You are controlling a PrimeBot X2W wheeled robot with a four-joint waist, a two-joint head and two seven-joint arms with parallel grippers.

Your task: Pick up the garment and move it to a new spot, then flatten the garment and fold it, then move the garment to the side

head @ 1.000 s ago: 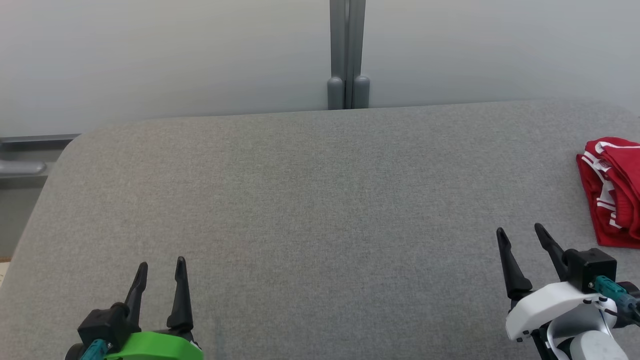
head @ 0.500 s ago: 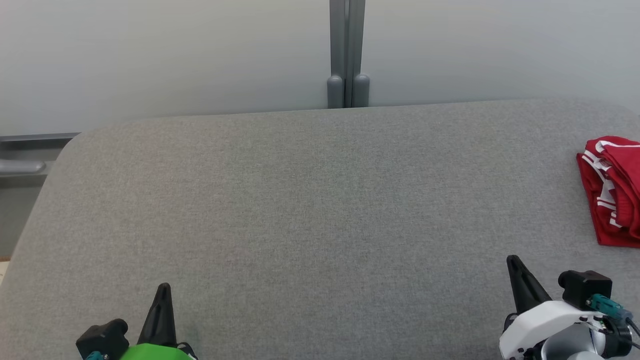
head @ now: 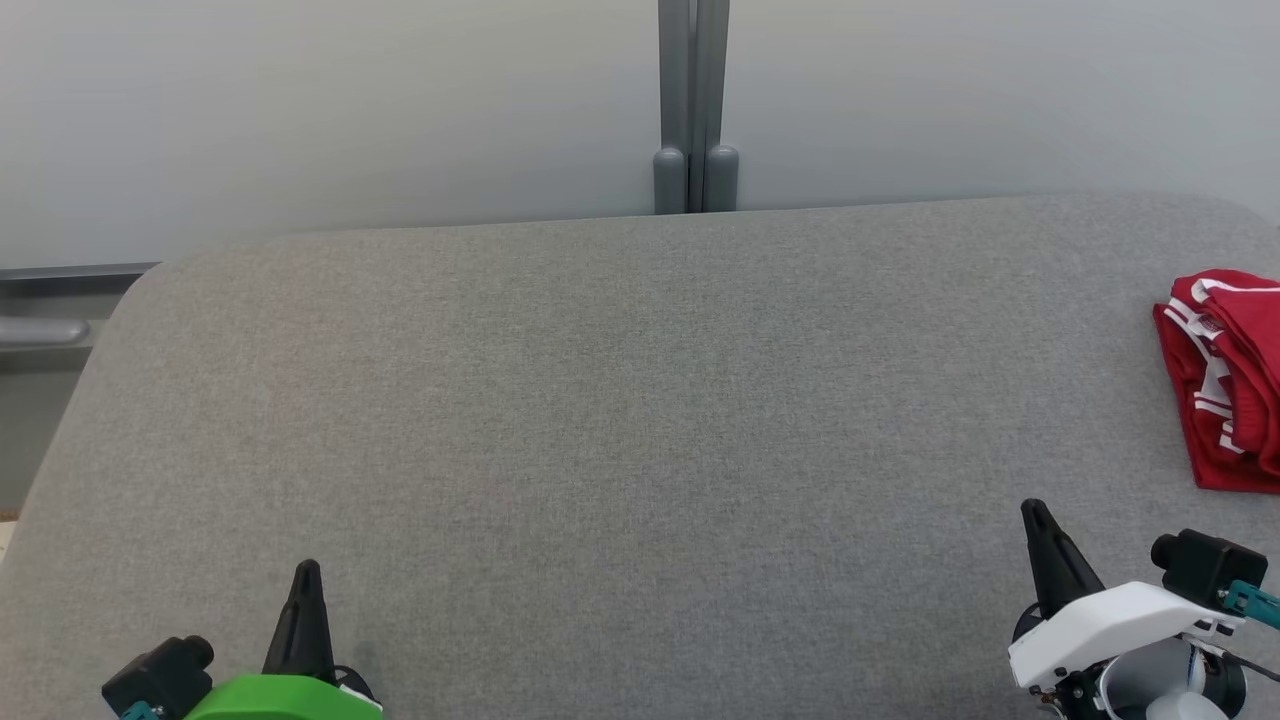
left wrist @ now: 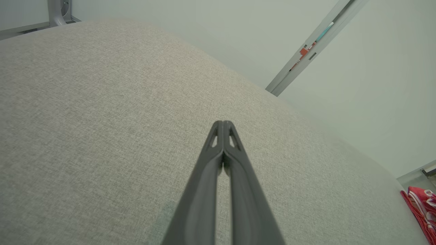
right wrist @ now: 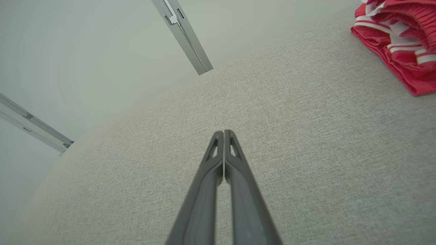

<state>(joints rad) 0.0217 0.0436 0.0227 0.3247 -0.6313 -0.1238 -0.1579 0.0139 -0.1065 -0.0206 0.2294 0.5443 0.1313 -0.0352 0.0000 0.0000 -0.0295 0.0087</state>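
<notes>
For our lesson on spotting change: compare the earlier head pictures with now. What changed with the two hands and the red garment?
The left hand and the right hand both shut, empty, and drew back toward the head view's bottom edge. Nothing was taken hold of. The garment stayed untouched at the right side of the table.

The red garment (head: 1225, 380) runs off the head view's right edge, hiding its far part; the 2 wrist views crop it too. On the metal post (left wrist: 316, 47), well apart from the garment, small red and blue marks are too small to read.
</notes>
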